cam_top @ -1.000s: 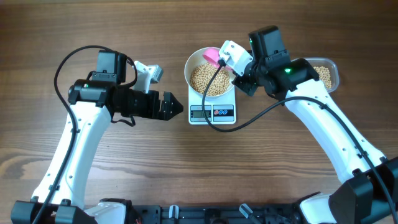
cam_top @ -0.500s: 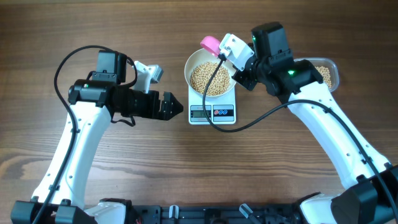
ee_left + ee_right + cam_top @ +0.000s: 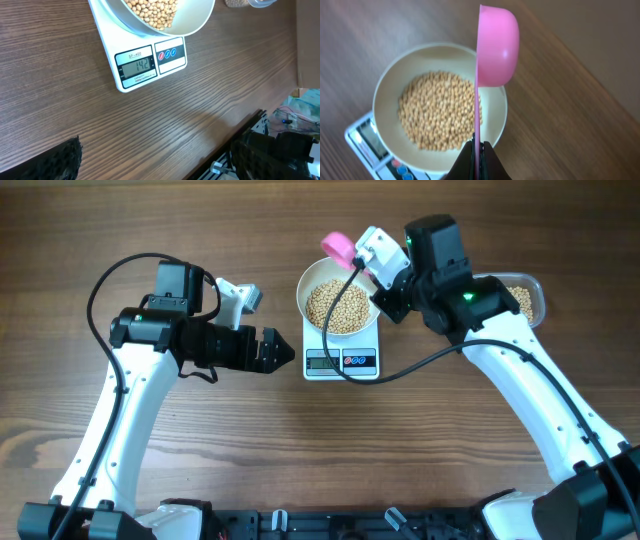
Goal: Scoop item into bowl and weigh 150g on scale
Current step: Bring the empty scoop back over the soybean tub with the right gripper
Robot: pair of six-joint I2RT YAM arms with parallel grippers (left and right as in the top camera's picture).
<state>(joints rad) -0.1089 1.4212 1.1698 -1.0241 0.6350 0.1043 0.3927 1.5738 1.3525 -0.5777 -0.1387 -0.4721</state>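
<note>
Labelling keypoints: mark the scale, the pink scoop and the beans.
scale (image 3: 142,64), left wrist view, on its grey display.
pink scoop (image 3: 497,47), right wrist view, on the cup's outer side.
beans (image 3: 440,110), right wrist view, middle of the pile.

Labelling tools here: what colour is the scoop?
The scoop is pink, clearest in right wrist view.

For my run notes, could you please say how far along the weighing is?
Done: beans lie in the bowl on the scale, display reading 142. In hand: the right gripper holds the pink scoop, tipped, at the bowl's edge. Left: a few more beans.
</note>
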